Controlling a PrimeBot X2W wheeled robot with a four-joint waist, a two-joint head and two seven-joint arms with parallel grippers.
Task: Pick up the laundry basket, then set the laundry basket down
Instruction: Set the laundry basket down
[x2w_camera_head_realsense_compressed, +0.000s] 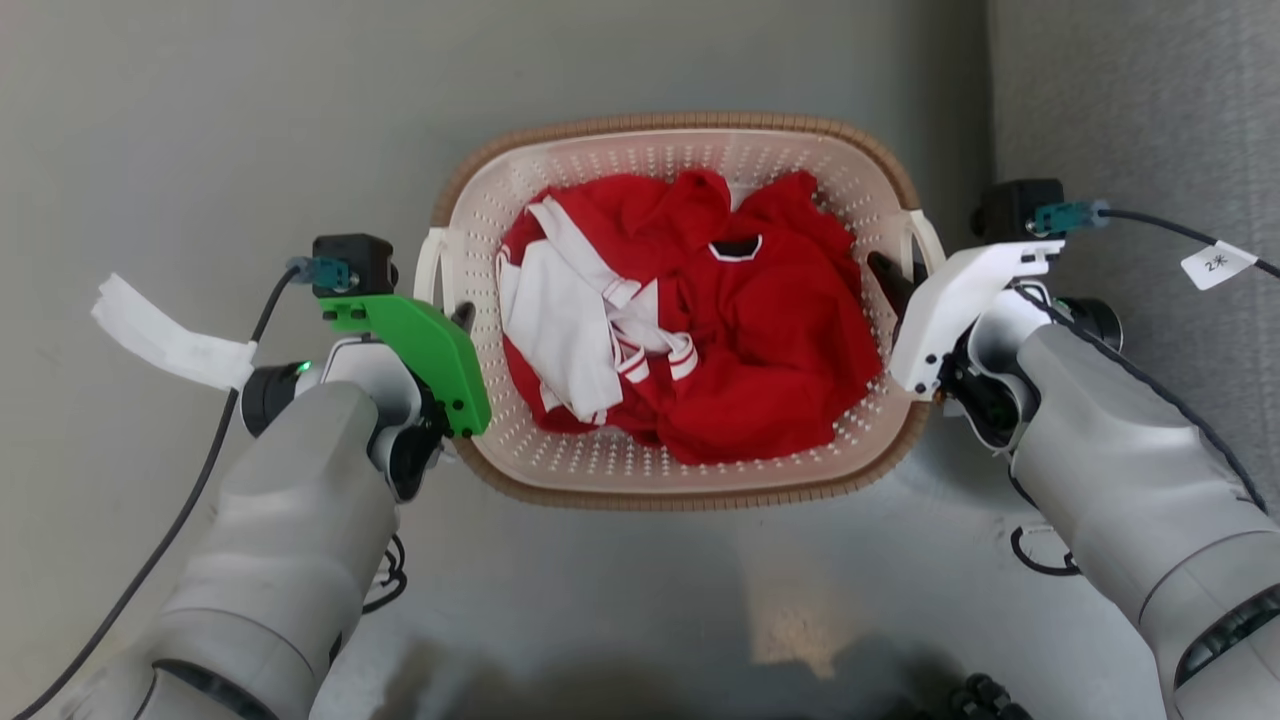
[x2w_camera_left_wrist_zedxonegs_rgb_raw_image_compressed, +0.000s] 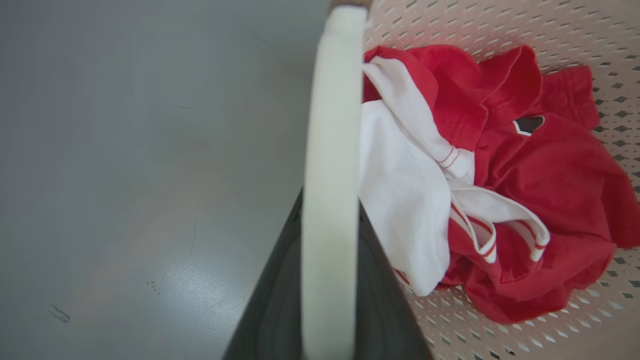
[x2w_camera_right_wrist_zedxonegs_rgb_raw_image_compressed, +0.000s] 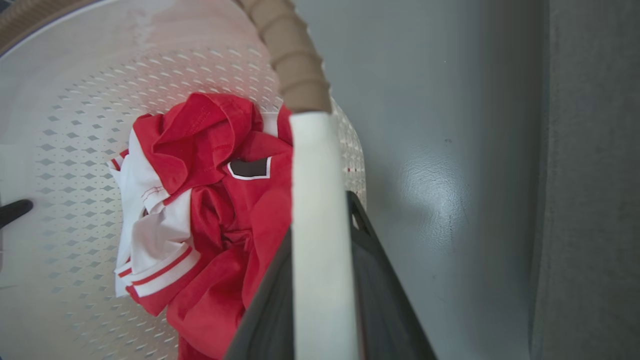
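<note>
The laundry basket (x2w_camera_head_realsense_compressed: 600, 160) is cream with perforated walls and a brown woven-look rim, and sits in the middle of the head view. Red-and-white clothes (x2w_camera_head_realsense_compressed: 720, 330) fill its bottom. My left gripper (x2w_camera_head_realsense_compressed: 462, 318), under a green cover, is shut on the basket's white left handle (x2w_camera_left_wrist_zedxonegs_rgb_raw_image_compressed: 332, 150), which runs between its dark fingers (x2w_camera_left_wrist_zedxonegs_rgb_raw_image_compressed: 277, 290). My right gripper (x2w_camera_head_realsense_compressed: 885, 275), under a white cover, is shut on the white right handle (x2w_camera_right_wrist_zedxonegs_rgb_raw_image_compressed: 315, 200), with a finger (x2w_camera_right_wrist_zedxonegs_rgb_raw_image_compressed: 385, 285) on each side. I cannot tell whether the basket touches the floor.
Smooth grey floor (x2w_camera_head_realsense_compressed: 200, 130) surrounds the basket. A darker, rougher grey surface (x2w_camera_head_realsense_compressed: 1140, 100) rises along the right side. A white tag (x2w_camera_head_realsense_compressed: 165, 335) hangs on the left arm's cable and a label (x2w_camera_head_realsense_compressed: 1215, 263) on the right arm's cable.
</note>
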